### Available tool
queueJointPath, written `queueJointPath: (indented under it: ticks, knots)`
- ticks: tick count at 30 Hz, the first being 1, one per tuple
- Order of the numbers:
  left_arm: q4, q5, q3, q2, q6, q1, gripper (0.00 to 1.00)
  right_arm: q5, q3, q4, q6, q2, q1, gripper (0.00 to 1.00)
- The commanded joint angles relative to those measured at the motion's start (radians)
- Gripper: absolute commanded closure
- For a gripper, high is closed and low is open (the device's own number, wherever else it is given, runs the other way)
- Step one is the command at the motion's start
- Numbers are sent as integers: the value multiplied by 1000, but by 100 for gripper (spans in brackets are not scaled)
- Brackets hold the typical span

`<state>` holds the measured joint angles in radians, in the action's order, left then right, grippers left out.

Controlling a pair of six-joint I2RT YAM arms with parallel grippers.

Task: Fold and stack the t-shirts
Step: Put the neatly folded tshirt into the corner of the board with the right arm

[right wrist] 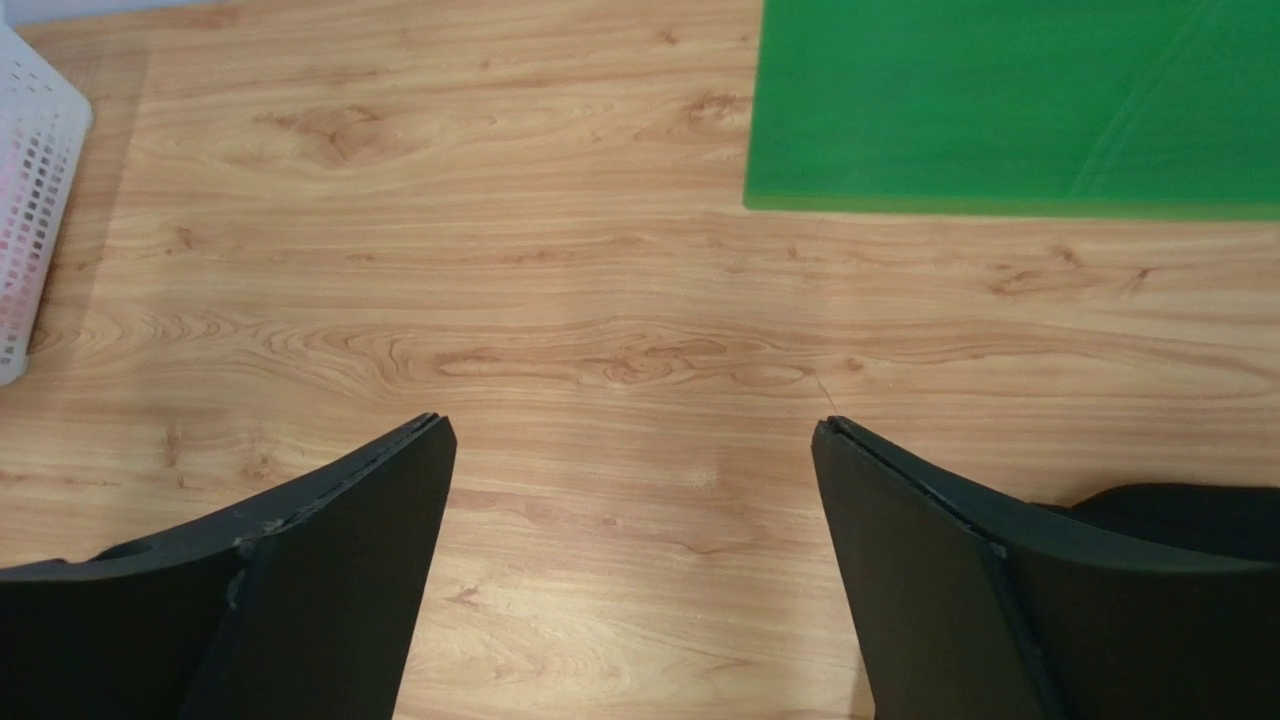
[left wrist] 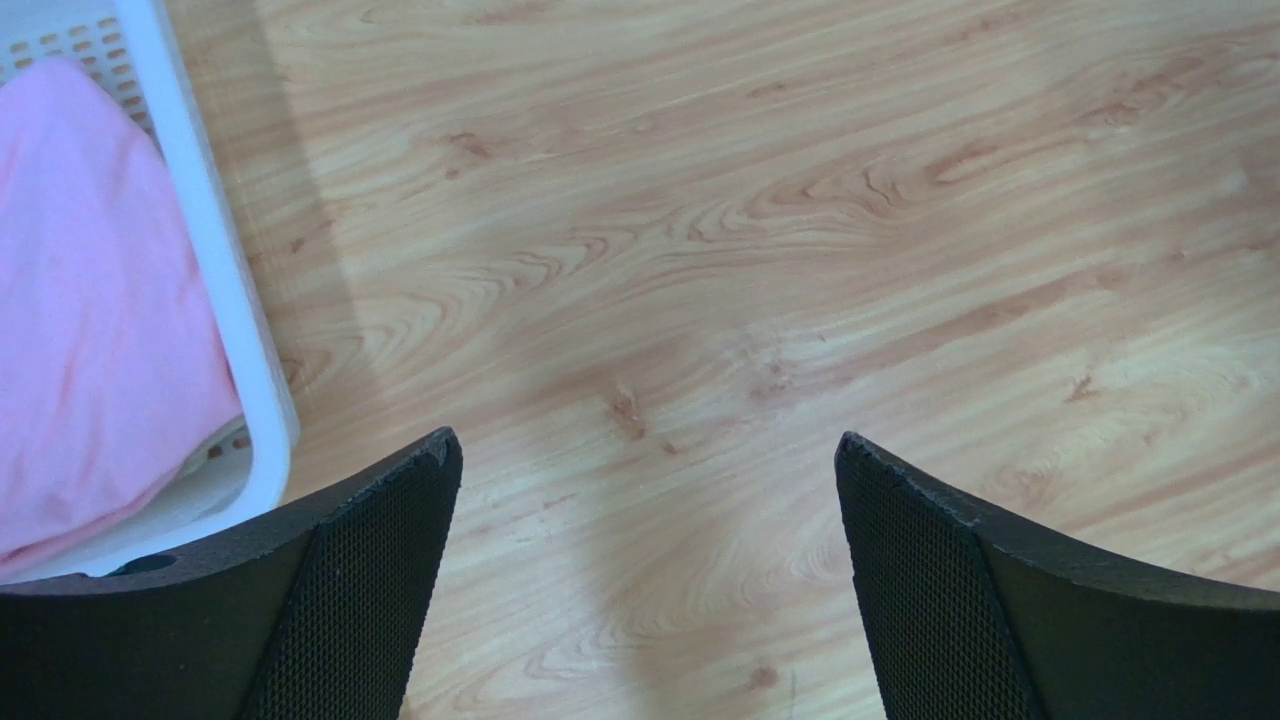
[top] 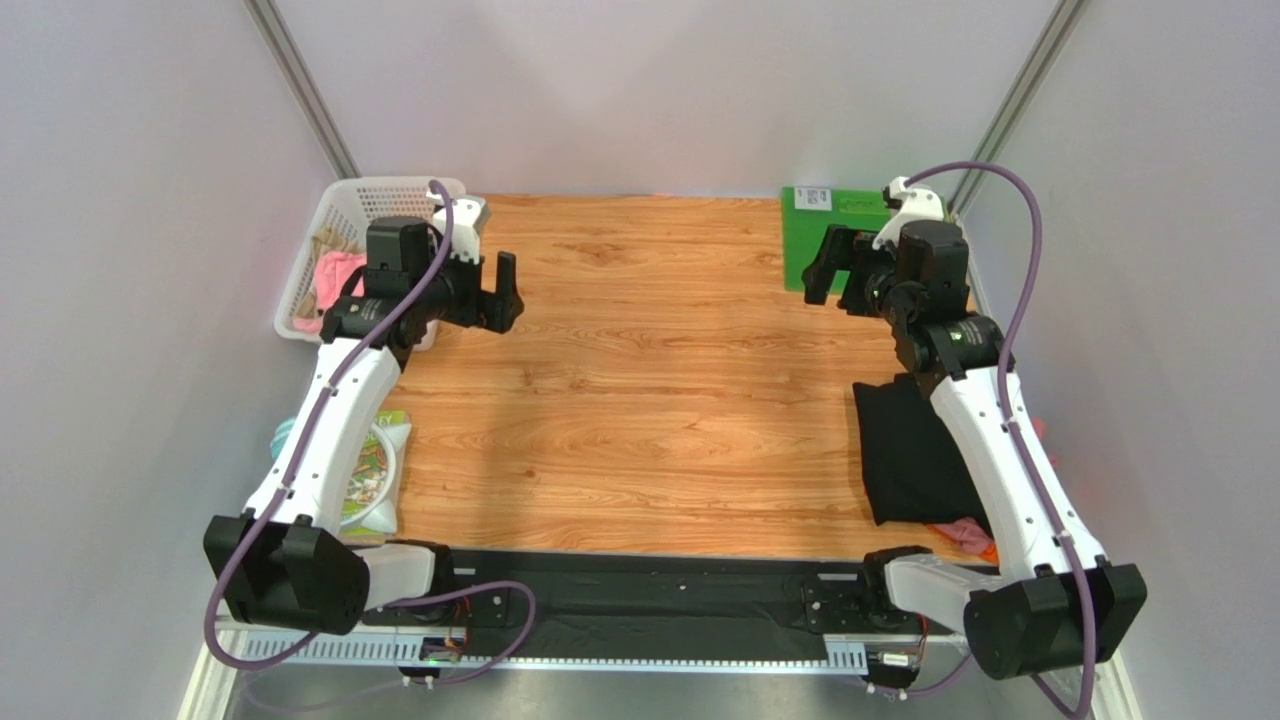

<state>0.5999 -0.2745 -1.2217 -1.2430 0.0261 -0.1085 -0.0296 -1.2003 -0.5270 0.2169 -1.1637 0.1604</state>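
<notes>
A folded black t-shirt (top: pixel 906 450) lies at the right side of the table, partly under my right arm; its edge (right wrist: pixel 1187 510) shows beside the right finger. A bit of orange-pink cloth (top: pixel 963 533) sticks out at its near corner. A pink t-shirt (top: pixel 334 276) (left wrist: pixel 90 300) lies in the white basket (top: pixel 353 203) (left wrist: pixel 226 285) at the far left. My left gripper (top: pixel 484 305) (left wrist: pixel 646 450) hangs open over bare wood beside the basket. My right gripper (top: pixel 839 282) (right wrist: pixel 631 428) is open and empty over bare wood, just in front of the green mat.
A stiff green mat (top: pixel 824 237) (right wrist: pixel 1022 105) lies at the far right corner. The basket's corner (right wrist: pixel 30 195) shows in the right wrist view. A plastic bag with colourful contents (top: pixel 373 473) sits on the table's left side. Grey walls enclose the wooden table (top: pixel 646 375).
</notes>
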Motion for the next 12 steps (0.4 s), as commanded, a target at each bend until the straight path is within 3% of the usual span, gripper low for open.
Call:
queueJointPath:
  ticks: [1,12]
  knots:
    - [-121,46,-6,-36,-14,6,0,47,-7,73,-48,-19,2,0]
    - [-189,66,53,-56,-12,35,0,45,-16,73,-44,-51,1,0]
